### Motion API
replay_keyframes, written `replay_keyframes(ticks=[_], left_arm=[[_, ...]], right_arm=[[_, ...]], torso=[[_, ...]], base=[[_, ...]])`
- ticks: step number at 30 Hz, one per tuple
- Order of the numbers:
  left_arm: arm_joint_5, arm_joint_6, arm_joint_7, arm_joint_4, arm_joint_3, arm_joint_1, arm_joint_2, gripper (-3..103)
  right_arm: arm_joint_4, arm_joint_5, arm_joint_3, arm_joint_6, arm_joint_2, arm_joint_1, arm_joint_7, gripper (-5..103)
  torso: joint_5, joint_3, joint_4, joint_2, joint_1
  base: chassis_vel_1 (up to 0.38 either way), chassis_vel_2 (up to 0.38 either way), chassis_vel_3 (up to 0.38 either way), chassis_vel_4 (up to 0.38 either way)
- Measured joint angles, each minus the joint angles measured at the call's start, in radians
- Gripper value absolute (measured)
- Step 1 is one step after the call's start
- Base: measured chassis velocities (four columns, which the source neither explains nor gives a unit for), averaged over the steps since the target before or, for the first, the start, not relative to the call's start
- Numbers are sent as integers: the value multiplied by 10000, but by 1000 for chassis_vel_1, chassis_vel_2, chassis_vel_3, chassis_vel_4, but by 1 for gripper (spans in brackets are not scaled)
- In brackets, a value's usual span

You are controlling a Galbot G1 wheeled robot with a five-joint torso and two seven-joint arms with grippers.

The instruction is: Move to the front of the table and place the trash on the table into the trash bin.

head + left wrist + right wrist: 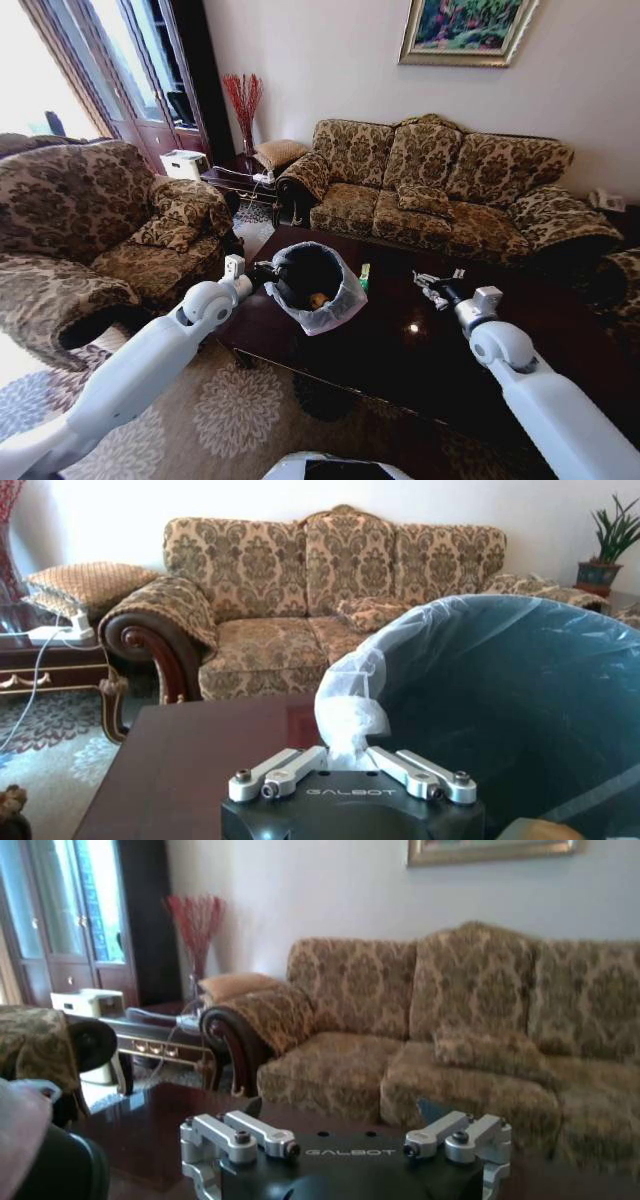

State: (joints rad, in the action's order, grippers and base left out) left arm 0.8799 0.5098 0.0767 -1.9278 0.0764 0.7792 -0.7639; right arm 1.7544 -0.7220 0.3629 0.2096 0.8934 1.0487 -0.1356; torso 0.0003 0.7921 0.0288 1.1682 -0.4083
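Trash bin (310,285) stands upright on the table (400,350), centre-left of head view, mouth up, whitish bag folded over its rim. Left gripper (262,272) pinches shut on bag at bin's rim. Green packet (364,276) lies flat just beside bin, long axis toward frame top. Right gripper (432,287), fingers apart, hovers centre-right w/ nothing held.
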Motion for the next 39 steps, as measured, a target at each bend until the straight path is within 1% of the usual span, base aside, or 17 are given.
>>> replay_keyframes(ticks=[1,5,6,9,11,13,14,16,17,18,19,22,28,34,36,37,39], left_arm=[[0,0,0,0,0,0,0,2],[-221,-35,139,153,47,93,77,2],[-221,-35,139,153,47,93,77,2],[-807,-201,332,431,138,215,193,2],[-865,-211,396,470,156,232,202,2],[-907,-239,599,505,219,265,241,2],[-907,-239,599,505,219,265,241,2],[-865,-253,751,485,286,314,366,2],[-825,-254,782,457,311,337,440,2],[-825,-254,782,457,311,337,440,2],[-779,-253,802,417,346,358,519,2],[-637,-254,868,292,471,412,691,2],[-559,-250,887,238,498,430,860,2],[-435,-214,883,110,502,375,1101,2],[-390,-191,878,49,497,332,1152,2],[-390,-191,878,49,497,332,1152,2],[-343,-164,859,-25,469,301,1178,2]], right_arm=[[0,0,0,0,0,0,0,100],[-1855,-117,-1215,-471,790,-1150,424,100],[-1855,-117,-1215,-471,790,-1150,424,100],[-3314,-16,-1891,-826,1501,-2081,853,100],[-3721,16,-2031,-875,1694,-2343,902,100],[-4882,133,-2440,-1040,2243,-3164,975,100],[-4882,133,-2440,-1040,2243,-3164,975,100],[-6411,571,-2599,-1202,2877,-3964,982,100],[-7057,810,-2593,-1310,3159,-4231,983,100],[-7057,810,-2593,-1310,3159,-4231,983,100],[-7724,997,-2505,-1312,3465,-4485,981,100],[-8640,899,-2248,-830,4039,-4786,904,100],[-9436,1003,-2091,-702,4462,-4824,1043,100],[-10570,1568,-1476,-885,4917,-4991,1509,101],[-10839,1618,-1372,-979,5000,-5061,1715,95],[-10839,1618,-1372,-979,5000,-5061,1715,95],[-10990,1645,-1326,-1079,5074,-5094,1935,88]], torso=[[0,0,0,0,0],[-4,2,10,-1,-4],[-4,2,10,-1,-4],[-8,3,22,-2,-7],[-5,3,23,-2,-7],[-8,4,22,-2,-8],[-8,4,22,-2,-8],[-11,3,8,-1,-7],[-7,3,8,-2,-7],[-7,3,8,-2,-7],[-4,4,9,-2,-8],[-8,3,11,-2,-8],[-9,3,13,-2,-6],[-4,2,11,-2,-6],[-5,2,13,-1,-6],[-5,2,13,-1,-6],[-6,1,11,-1,-5]], base=[[0,0,0,0],[9,11,26,25],[19,61,58,44],[42,63,43,45],[35,59,30,26],[0,0,0,0],[0,0,0,0],[0,0,0,0],[0,0,0,0],[0,0,0,0],[0,0,0,0],[0,0,0,0],[0,0,0,0],[0,0,0,0],[0,0,0,0],[0,0,0,0],[0,0,0,0]])
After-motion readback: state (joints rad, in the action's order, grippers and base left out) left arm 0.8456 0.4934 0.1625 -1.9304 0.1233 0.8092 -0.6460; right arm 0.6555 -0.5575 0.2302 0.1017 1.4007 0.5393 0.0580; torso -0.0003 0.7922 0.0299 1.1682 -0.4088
